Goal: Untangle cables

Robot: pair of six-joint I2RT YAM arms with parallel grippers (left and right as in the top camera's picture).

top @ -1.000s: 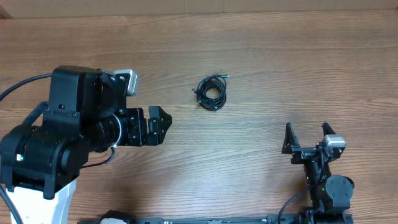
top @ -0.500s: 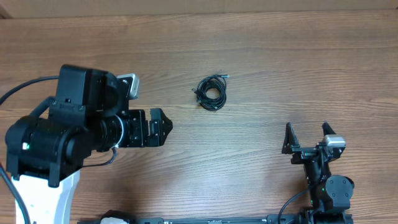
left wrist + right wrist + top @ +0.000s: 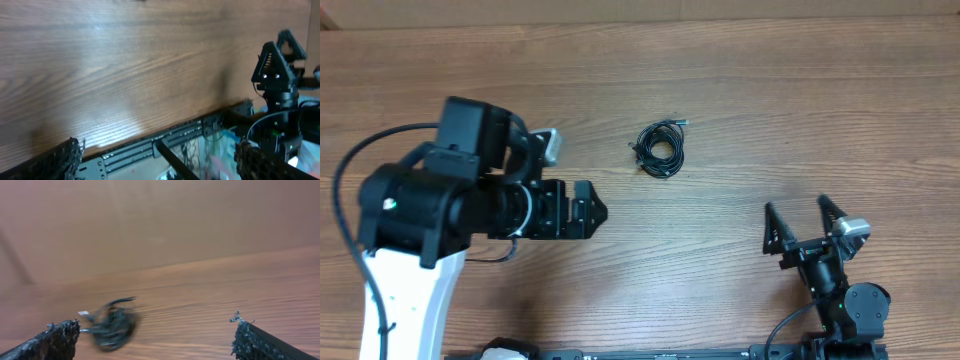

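The cables [image 3: 660, 148] lie as one small tangled black coil on the wooden table, a little behind its middle. My left gripper [image 3: 592, 210] is open, left of and nearer than the coil, pointing right. In the left wrist view its open fingers [image 3: 65, 159] frame only the table's front edge; no cables show there. My right gripper [image 3: 796, 212] stands open near the front right, well apart from the coil. In the right wrist view the blurred cables [image 3: 112, 325] lie ahead, close to the left fingertip [image 3: 55, 341], with nothing between the jaws.
The wooden table [image 3: 800, 110] runs across the whole overhead view. A metal rail [image 3: 150, 145] lines its front edge. The right arm's gripper [image 3: 277, 65] shows at the right of the left wrist view.
The left arm has shifted right and slightly toward the front. The right gripper has swung a little to the left. The cables have not moved.
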